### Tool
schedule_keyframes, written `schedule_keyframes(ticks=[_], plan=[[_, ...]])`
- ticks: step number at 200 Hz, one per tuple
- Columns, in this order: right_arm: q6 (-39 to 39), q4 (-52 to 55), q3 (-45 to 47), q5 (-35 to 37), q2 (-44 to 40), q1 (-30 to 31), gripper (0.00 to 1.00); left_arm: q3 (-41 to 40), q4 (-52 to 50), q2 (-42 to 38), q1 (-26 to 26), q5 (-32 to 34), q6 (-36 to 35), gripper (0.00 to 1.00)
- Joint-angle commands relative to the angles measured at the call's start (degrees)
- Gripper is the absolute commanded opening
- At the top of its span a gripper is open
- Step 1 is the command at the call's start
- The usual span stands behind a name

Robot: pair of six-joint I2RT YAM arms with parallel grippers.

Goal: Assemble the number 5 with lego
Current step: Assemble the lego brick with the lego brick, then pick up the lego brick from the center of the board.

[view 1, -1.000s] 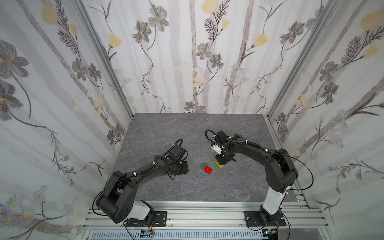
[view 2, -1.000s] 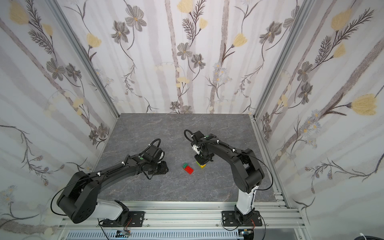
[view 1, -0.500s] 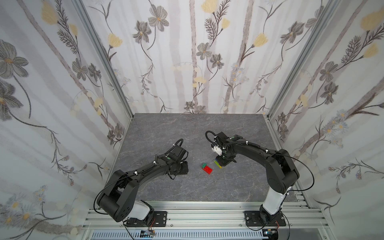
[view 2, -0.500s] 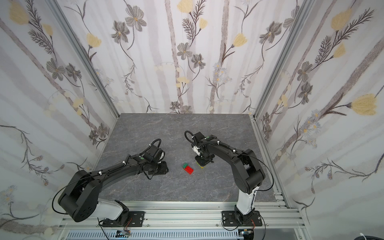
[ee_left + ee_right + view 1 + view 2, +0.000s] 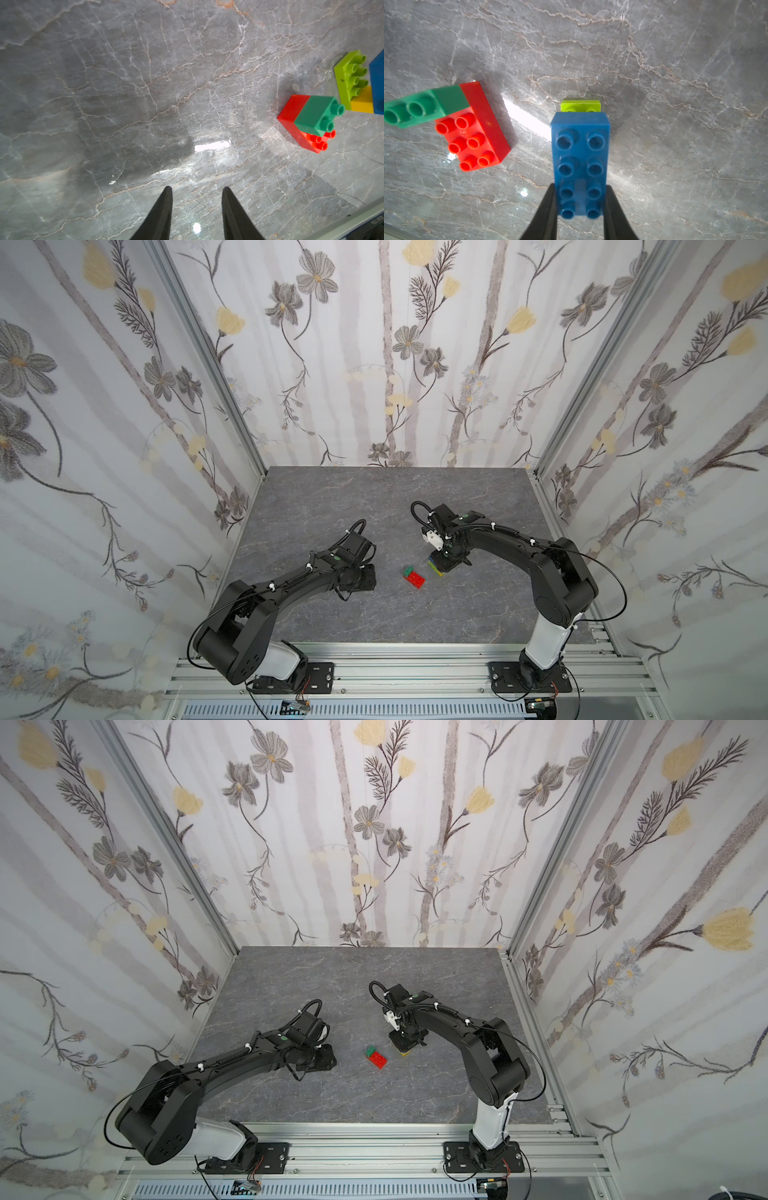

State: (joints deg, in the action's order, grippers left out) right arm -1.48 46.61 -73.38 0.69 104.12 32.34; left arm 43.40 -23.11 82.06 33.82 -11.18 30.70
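Observation:
My right gripper (image 5: 580,186) is shut on one end of the long blue brick (image 5: 580,158), a finger on each long side. Under the blue brick lies the lime-green brick (image 5: 580,105), its end sticking out beyond it, and a yellow brick (image 5: 362,101) sits between the two. In both top views this stack (image 5: 436,566) is mostly hidden by the right gripper (image 5: 446,562). Close by, the red brick (image 5: 473,141) lies on the table, with the dark green brick (image 5: 425,110) on one end. My left gripper (image 5: 197,188) is open over bare table, left of the red brick (image 5: 417,579).
The grey marbled tabletop (image 5: 374,506) is fenced by flowered walls at the back and both sides. An aluminium rail (image 5: 395,668) with both arm bases runs along the front. The red and dark green pair (image 5: 376,1057) lies between the two grippers.
Almost nothing. My right gripper with the blue brick has shifted very slightly over the stack. The left arm has stayed still.

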Motion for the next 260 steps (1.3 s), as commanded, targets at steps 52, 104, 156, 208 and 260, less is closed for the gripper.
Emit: schedule_keyframes(ticks=[52, 104, 156, 208, 260], plan=[[2.52, -1.8, 3.19, -0.6, 0.44, 0.18, 0.13, -0.3, 0.52, -0.84, -0.03, 0.63, 0.94, 0.4], [3.4, -1.57, 2.09, 0.14, -4.14, 0.06, 0.39, 0.42, 0.31, 0.16, -0.07, 0.3, 0.49, 0.4], [3.68, -0.56, -0.65, 0.52, -4.27, 0.06, 0.71, 0.36, 0.37, -0.06, -0.07, 0.27, 0.66, 0.4], [3.85, 0.39, -5.18, -1.24, 2.26, 0.09, 0.75, -0.23, 0.19, -0.76, -0.07, 0.61, 0.7, 0.4], [6.2, 1.08, -9.03, 0.22, 8.91, 0.09, 0.71, -0.43, -0.11, -0.94, -0.07, 0.98, 0.68, 0.4]])
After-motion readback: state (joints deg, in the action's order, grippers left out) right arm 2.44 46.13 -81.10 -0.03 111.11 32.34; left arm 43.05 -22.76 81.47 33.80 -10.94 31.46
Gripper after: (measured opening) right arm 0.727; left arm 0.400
